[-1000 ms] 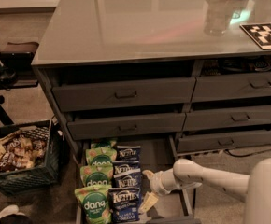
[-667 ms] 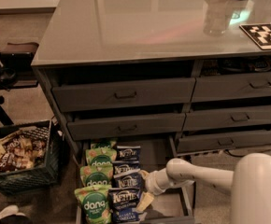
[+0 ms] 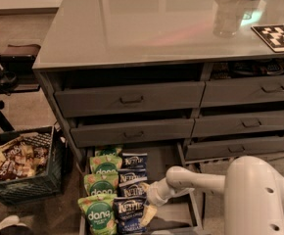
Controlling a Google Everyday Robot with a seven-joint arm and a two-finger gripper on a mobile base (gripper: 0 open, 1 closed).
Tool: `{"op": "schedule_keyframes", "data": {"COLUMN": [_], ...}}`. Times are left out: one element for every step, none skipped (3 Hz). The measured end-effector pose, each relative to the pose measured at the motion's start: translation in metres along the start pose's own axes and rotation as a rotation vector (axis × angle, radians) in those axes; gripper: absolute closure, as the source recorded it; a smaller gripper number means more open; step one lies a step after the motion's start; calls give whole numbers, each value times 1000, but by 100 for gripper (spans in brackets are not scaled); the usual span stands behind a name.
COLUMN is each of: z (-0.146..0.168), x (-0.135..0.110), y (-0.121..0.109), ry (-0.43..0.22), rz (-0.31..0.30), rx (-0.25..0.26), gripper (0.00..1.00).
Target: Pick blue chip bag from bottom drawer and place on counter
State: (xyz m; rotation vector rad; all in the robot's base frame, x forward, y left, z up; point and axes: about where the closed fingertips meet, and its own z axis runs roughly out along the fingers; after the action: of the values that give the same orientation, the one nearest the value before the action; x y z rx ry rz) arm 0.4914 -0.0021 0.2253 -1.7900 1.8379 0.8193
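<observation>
- My gripper is low over the open bottom drawer, at the right edge of the column of blue Kettle chip bags.
- It sits against the side of the nearest blue bag; it is open and does not have hold of the bag.
- My white arm reaches in from the right, angled down and to the left.
- The blue bags stand upright in a single file that runs from the cabinet out towards the drawer's front, overlapping one another.
- Each bag's long axis points up, top edge uppermost, with the logo reading upright from the camera's side.
- Green dang bags form a parallel column touching the blue ones on their left.
- The right half of the drawer floor is bare.
- The glossy grey counter spans the cabinet above, with a checkered board at its right edge.
- A dark crate of snack packets stands on the floor to the left.
</observation>
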Motion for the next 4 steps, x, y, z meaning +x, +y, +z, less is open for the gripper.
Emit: {"op": "schedule_keyframes", "data": {"z": [18, 31, 31, 31], "x": [-4, -9, -9, -9], "y": [8, 14, 14, 14], "ry": [0, -13, -13, -14], "rz": [-25, -36, -36, -36], "rx": [-48, -77, -77, -77], "gripper": [0, 19, 42, 66]}}
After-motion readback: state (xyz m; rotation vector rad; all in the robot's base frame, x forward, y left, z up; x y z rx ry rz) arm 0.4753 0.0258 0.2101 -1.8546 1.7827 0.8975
